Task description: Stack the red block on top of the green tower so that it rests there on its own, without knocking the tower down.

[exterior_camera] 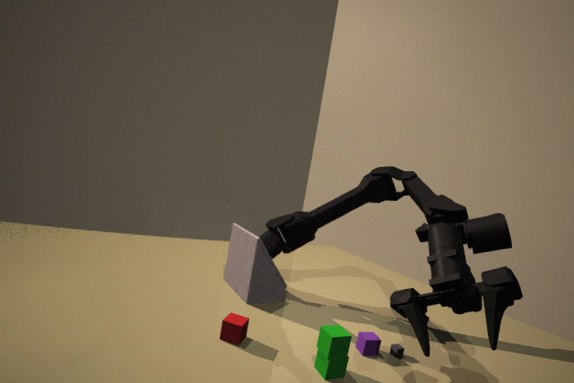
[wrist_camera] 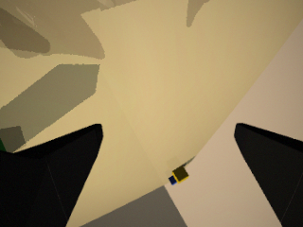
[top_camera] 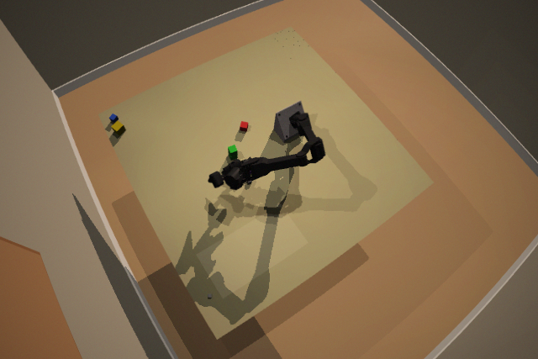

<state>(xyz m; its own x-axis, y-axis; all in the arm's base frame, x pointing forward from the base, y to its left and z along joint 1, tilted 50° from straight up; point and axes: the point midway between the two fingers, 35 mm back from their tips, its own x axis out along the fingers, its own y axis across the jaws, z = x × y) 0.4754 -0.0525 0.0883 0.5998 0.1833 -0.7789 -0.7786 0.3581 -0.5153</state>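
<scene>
Arm arched, open gripper downward.

Tower between lone block and open jaws, all apart.

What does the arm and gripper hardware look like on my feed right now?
The arm is matte black all over, built of blocky links with rounded joints, on a grey wedge base. The gripper has two black fingers that taper to points. No cables or markings show.
</scene>
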